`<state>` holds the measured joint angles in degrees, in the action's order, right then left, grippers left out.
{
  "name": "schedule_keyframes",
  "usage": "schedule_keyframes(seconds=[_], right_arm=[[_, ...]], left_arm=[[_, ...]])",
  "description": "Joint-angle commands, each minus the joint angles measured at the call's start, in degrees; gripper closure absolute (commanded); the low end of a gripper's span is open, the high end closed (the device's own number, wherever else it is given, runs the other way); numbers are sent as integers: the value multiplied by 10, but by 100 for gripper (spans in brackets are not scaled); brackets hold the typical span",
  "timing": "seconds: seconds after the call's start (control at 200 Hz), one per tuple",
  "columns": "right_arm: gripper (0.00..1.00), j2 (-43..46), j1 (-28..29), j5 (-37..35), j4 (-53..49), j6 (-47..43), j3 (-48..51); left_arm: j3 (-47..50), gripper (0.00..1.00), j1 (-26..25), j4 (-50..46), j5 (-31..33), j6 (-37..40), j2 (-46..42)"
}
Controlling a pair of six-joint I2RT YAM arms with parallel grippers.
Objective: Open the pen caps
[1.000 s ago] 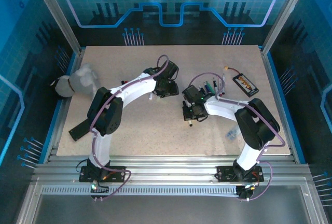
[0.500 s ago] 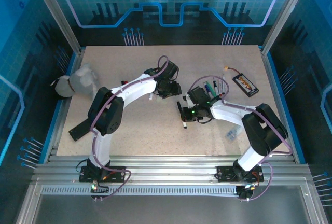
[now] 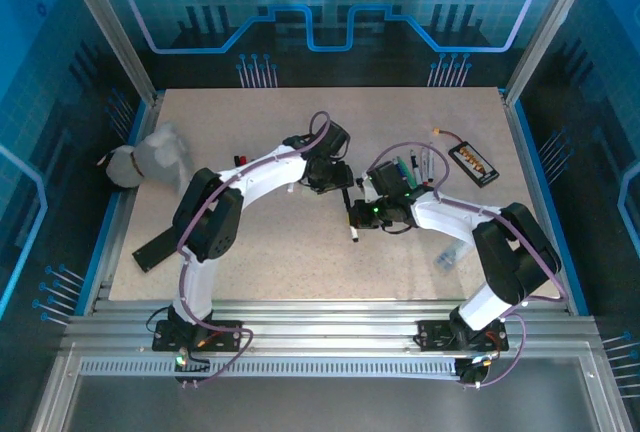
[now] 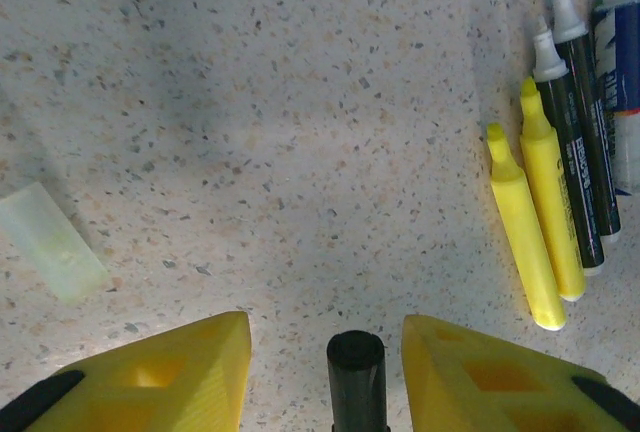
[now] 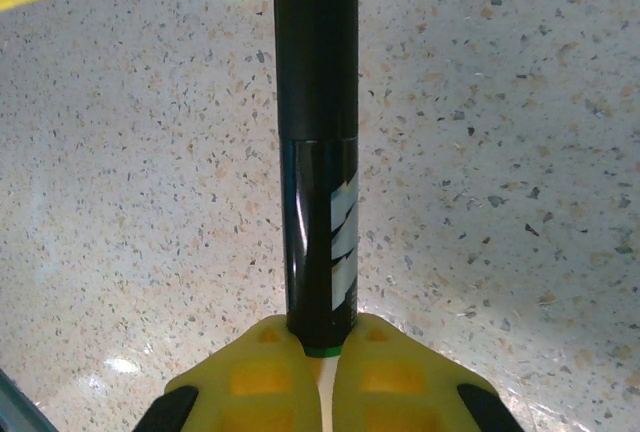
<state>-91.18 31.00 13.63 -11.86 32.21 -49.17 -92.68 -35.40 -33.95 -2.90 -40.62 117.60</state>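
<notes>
Right tool (image 5: 320,337): jaws clamped together on the lower end of one black pen (image 5: 318,232), which runs straight out from the fingertips. One black pen cap (image 5: 315,42) sits on the pen's far end, with its seam partway along the barrel. Top view: right tool (image 3: 360,216) at mid-counter, forearm low and reaching left from a bent elbow.

Left tool (image 4: 322,337): jaws apart, with one yellow finger (image 4: 170,372) on each side of the capped end. There is a gap on both sides and no contact seen. Top view: left tool (image 3: 337,178) just beyond the right one. The arm is stretched rightward over the speckled counter (image 3: 250,122) from a raised elbow.

Count, left wrist view:
- 2 yellow highlighters (image 4: 525,237), tips bare.
- 2 black markers (image 4: 580,132), pale tips bare.
- 1 blue-and-white marker (image 4: 625,62), cut off by the frame edge.
- These five lie side by side in a row, right of the left tool.
- 1 loose cap (image 4: 55,242), translucent pale green, flat on the counter, well apart to the left.

Top view also: 1 flat black device (image 3: 472,162) with an orange label, near the far right corner.
</notes>
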Motion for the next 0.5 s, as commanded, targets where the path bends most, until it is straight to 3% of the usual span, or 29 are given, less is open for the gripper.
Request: schedule_keyframes(seconds=[0.0, 0.31, 0.39, 0.495], right_arm=[[100, 11, -9, 23, 10, 9, -26], [100, 12, -14, 40, 16, 18, -38], [100, 14, -14, 41, 17, 19, -36], [100, 18, -15, 40, 17, 20, -29]], left_arm=[[-8, 56, -7, 0, -14, -5, 15], [-17, 59, -13, -5, -15, -4, 24], [-17, 67, -12, -5, -12, -4, 24], [-20, 84, -13, -7, -8, -3, 23]])
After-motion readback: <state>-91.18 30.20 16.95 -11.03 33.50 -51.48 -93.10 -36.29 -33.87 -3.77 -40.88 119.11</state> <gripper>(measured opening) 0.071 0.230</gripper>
